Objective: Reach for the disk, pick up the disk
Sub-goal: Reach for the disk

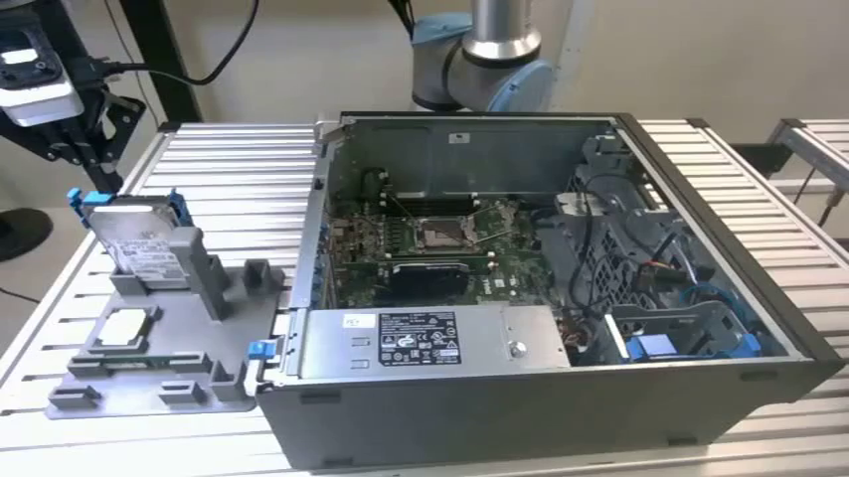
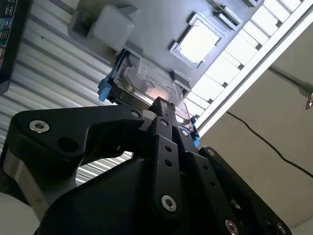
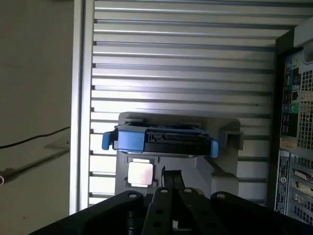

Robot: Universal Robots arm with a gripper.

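The disk (image 1: 141,246) is a silver hard drive with a white label and a blue bracket. It stands on edge, leaning in the grey fixture (image 1: 159,348) at the exterior view's left. My gripper (image 1: 95,167) hangs just above its upper edge, apart from it. In both wrist views the two black fingers lie pressed together with nothing between them. In the second wrist view the gripper (image 2: 161,104) points at the disk (image 2: 146,81) with its labelled face showing. In the first wrist view the gripper (image 3: 171,177) is a short way from the disk's (image 3: 161,139) blue-edged rim.
A small square silver chip (image 1: 126,325) lies in the fixture below the disk. The open computer case (image 1: 531,278) stands right beside the fixture on the slatted metal table (image 1: 226,169). Black stand legs and cables (image 1: 159,50) rise behind the gripper.
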